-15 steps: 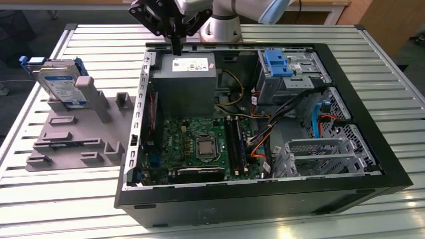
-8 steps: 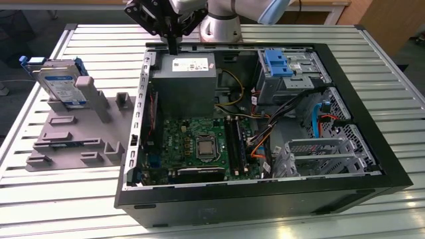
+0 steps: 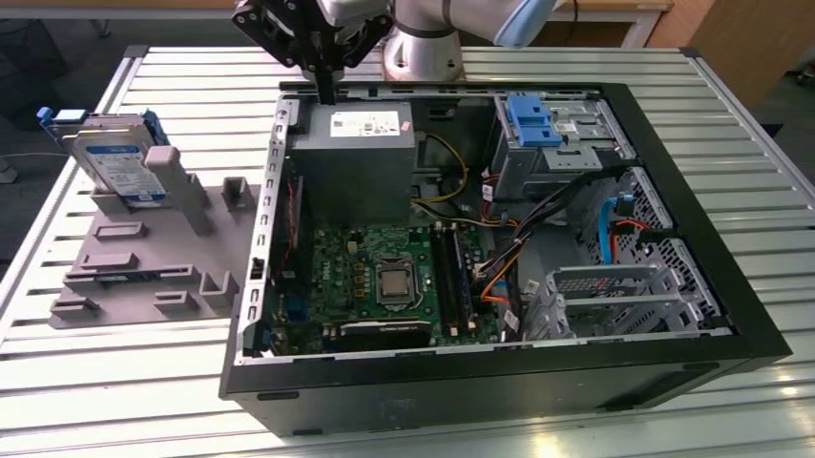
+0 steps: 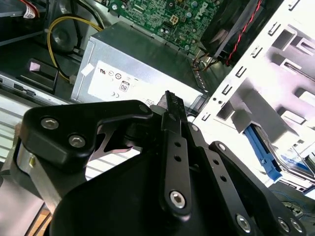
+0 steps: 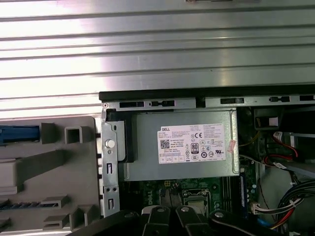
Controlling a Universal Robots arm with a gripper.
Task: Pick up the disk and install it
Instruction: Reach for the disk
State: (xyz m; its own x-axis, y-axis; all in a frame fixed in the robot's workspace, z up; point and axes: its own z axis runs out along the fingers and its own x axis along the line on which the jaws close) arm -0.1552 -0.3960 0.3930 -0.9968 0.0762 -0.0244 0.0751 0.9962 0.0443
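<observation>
The disk (image 3: 114, 164), a silver drive with a white-and-blue label in a blue carrier, leans upright in a slot of the grey fixture (image 3: 140, 267) at the exterior view's left, outside the computer case. A blue edge of the disk's carrier (image 5: 19, 133) shows in the first wrist view, and the disk (image 4: 266, 155) appears beyond the case wall in the second wrist view. My gripper (image 3: 328, 95) hangs over the case's back edge, above the grey power-supply box (image 3: 357, 157). Its black fingers (image 4: 172, 105) are pressed together, shut on nothing. The gripper is well apart from the disk.
The open black computer case (image 3: 713, 315) lies on a slatted metal table (image 3: 764, 172). Inside are a green motherboard (image 3: 369, 277), cables, a blue slotted bracket (image 3: 529, 119) on the drive bay and a metal drive cage (image 3: 612, 296). The arm's base (image 3: 421, 52) stands behind the case.
</observation>
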